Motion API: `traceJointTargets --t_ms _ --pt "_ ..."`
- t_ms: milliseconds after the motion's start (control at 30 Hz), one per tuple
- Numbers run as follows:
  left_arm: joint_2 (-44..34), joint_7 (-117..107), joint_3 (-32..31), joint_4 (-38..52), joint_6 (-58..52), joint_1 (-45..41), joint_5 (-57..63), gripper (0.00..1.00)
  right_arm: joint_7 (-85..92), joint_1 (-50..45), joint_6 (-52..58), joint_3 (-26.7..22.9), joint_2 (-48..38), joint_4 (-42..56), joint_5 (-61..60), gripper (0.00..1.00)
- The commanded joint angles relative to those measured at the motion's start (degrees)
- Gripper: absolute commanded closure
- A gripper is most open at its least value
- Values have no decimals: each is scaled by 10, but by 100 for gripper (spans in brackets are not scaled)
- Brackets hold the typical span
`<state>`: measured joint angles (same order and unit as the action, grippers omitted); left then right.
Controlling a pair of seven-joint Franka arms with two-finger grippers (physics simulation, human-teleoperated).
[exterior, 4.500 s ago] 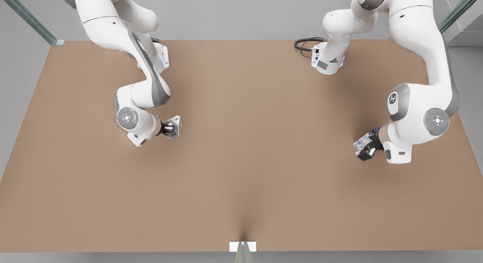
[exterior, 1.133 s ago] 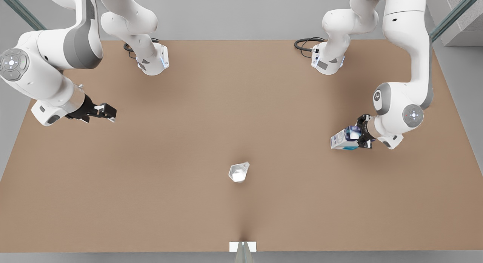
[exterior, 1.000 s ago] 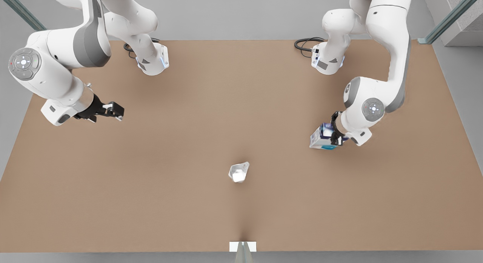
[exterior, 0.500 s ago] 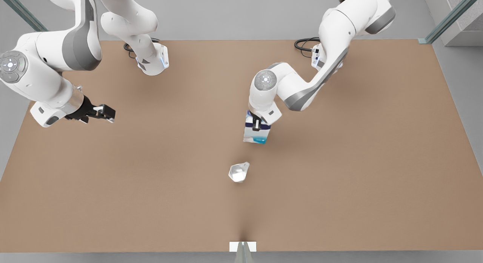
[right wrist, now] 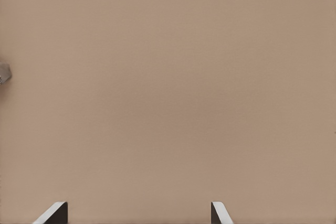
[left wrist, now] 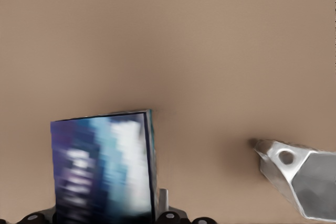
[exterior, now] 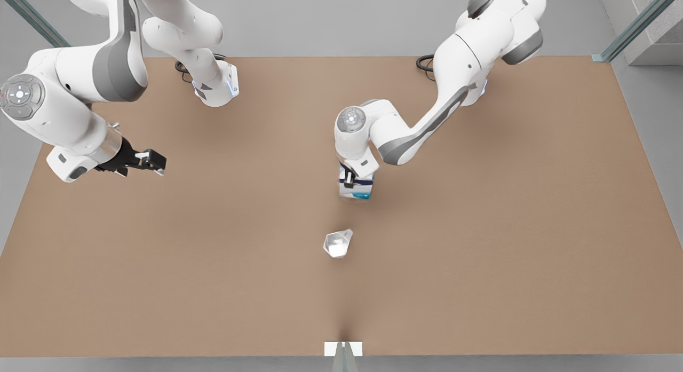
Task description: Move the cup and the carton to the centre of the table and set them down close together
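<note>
Carton (exterior: 356, 188) has swung in from the bench's (exterior: 480, 265) 3 o'clock edge to centre, left gripper (exterior: 349, 178) fingers clamped on it, approx. 12 o'clock of the cup (exterior: 338, 243), which lies near, contents unclear. Right gripper (exterior: 155, 161) waits at 9 o'clock, fingers wide, empty.

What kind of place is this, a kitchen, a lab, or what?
Most likely a simulated robot test bench, not a kitchen: a plain brown table, two white arms bolted to its far edge, the left gripper holding a carton, the right gripper idle, and a cup.
</note>
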<state>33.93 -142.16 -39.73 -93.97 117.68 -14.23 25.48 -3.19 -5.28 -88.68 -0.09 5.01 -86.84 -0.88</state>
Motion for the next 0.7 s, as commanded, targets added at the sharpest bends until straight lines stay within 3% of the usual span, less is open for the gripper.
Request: traceJointTargets --t_ms 0,667 --pt "0 1 0 0 -1 0 -37 0 -2 0 -1 0 0 0 0 0" --pt "-4 0 4 18 -30 0 -43 0 1 1 -1 0 1 1 -3 0"
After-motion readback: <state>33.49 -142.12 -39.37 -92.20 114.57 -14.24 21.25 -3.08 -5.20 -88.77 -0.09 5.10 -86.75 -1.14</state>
